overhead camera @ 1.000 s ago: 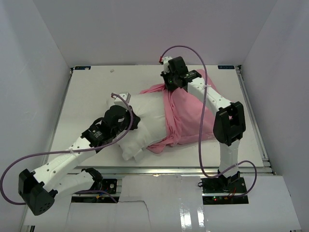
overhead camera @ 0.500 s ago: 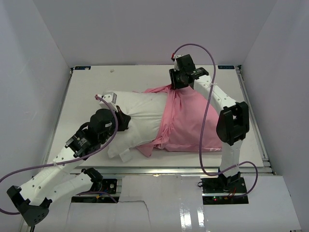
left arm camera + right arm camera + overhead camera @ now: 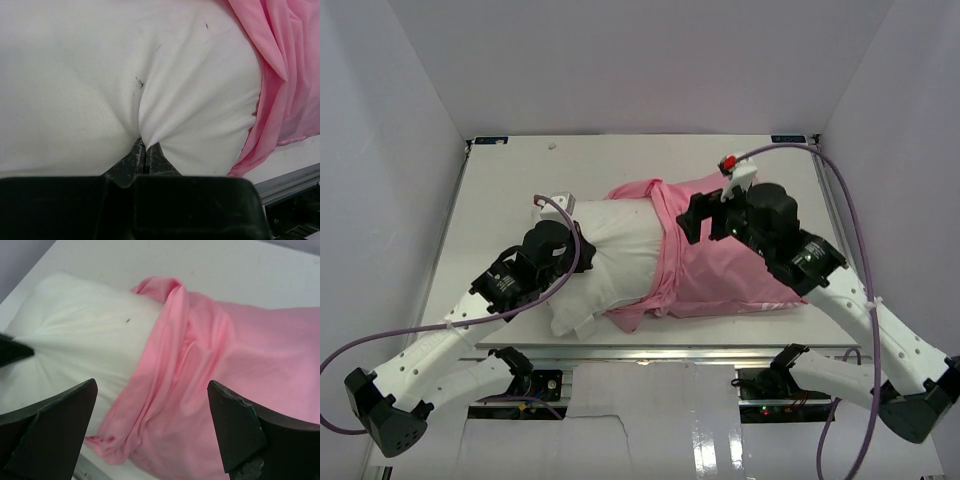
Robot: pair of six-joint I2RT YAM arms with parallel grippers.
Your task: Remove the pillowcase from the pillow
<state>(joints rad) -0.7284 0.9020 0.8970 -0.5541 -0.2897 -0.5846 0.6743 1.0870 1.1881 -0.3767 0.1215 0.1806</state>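
Observation:
The off-white pillow (image 3: 615, 250) lies across the table, its left half bare. The pink pillowcase (image 3: 725, 275) still covers its right end, bunched in folds at the middle. My left gripper (image 3: 582, 252) is shut on a pinch of the pillow's (image 3: 100, 75) fabric at its left end, fingertips together (image 3: 146, 146); the pillowcase (image 3: 290, 70) shows at the right of that view. My right gripper (image 3: 698, 222) hovers open above the pillowcase's bunched edge. In the right wrist view its gripper (image 3: 152, 385) is wide apart over the pillowcase (image 3: 225, 365), with nothing between the fingers, and the pillow (image 3: 75, 335) lies to the left.
The white table (image 3: 500, 190) is boxed in by white walls on three sides. A metal rail (image 3: 670, 352) runs along its near edge, close under the pillow's corner. Purple cables loop off both arms. A small speck (image 3: 552, 146) lies at the back left.
My right gripper has opened, let go of the pillowcase's far edge, and swung back toward the near right. The left arm kept its grip and drew the pillow left.

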